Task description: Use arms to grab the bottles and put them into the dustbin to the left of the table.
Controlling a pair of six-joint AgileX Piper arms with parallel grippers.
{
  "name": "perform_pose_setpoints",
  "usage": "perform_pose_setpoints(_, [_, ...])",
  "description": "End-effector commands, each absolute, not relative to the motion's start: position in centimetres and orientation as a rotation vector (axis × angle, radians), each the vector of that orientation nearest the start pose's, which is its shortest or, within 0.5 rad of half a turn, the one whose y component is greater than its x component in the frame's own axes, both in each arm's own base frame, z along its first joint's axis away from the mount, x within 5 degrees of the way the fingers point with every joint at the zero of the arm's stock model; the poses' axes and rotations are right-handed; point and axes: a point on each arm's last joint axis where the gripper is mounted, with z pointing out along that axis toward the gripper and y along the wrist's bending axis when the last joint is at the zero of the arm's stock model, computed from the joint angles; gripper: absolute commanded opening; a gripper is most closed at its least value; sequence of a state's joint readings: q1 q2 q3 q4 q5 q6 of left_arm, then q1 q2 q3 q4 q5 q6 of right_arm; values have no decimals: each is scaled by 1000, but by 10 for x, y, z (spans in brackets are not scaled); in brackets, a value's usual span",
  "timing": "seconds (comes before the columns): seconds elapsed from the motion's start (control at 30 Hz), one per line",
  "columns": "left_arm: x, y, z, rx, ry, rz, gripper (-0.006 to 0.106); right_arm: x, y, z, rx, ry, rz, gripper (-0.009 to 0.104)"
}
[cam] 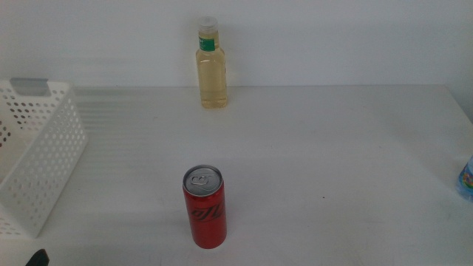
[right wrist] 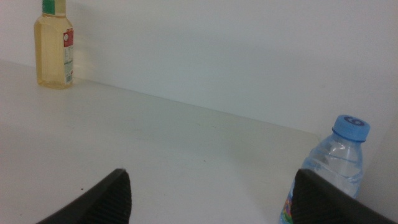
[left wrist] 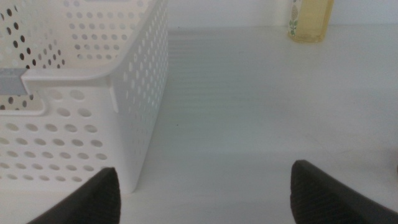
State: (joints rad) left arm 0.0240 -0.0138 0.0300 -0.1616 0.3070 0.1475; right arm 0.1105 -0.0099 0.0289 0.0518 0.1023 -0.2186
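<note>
A slim red soda can (cam: 205, 207) with a silver top stands upright at the front middle of the white table (cam: 332, 162). A clear bottle of yellow liquid (cam: 211, 65) stands at the back by the wall; it also shows in the left wrist view (left wrist: 309, 20) and the right wrist view (right wrist: 54, 45). A small blue-capped water bottle (cam: 465, 177) stands at the right edge, close beside my right gripper's jaw in the right wrist view (right wrist: 329, 171). The white perforated dustbin (cam: 41, 159) stands at the left. My left gripper (left wrist: 202, 193) is open and empty beside the dustbin's corner (left wrist: 134, 93). My right gripper (right wrist: 211, 196) is open and empty.
A white wall runs along the table's back edge. Only a dark tip of the left arm (cam: 37, 258) shows at the bottom left of the middle view; the right arm is out of that view. Bare tabletop lies between the can and the dustbin.
</note>
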Motion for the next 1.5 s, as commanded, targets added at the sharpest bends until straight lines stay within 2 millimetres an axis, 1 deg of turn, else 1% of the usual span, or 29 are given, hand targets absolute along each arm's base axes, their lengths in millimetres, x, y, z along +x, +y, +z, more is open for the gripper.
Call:
perform_pose_setpoints(0.0, [55,-3,182,-31,1720,-59,90,54,6,206,-215,1479,-65,67])
perform_pose_setpoints(0.17, [59,-4,185,-41,1714,-93,90,54,6,206,-215,1479,-65,67])
perform_pose_setpoints(0.3, [65,-7,187,-2,1719,-154,90,54,6,206,-215,1479,-65,67])
perform_pose_setpoints(0.47, [77,-17,193,111,1686,-240,90,54,6,206,-215,1479,-65,67])
perform_pose_setpoints(0.67, [89,-39,197,272,1630,-361,90,54,6,206,-215,1479,-65,67])
perform_pose_setpoints(0.87, [99,-63,193,397,1612,-449,90,54,6,206,-215,1479,-65,67])
perform_pose_setpoints(0.93, [101,-69,192,411,1594,-474,90,54,6,206,-215,1479,-65,67])
perform_pose_setpoints(1.07, [105,-82,184,429,1622,-515,90,54,6,206,-215,1479,-65,67])
perform_pose_setpoints(1.17, [109,-89,178,423,1622,-531,90,54,6,206,-215,1479,-65,67])
perform_pose_setpoints(1.4, [119,-98,172,405,1531,-524,90,54,6,206,-215,1479,-65,67])
perform_pose_setpoints(1.47, [120,-99,167,386,1577,-547,90,54,6,206,-215,1479,-65,67])
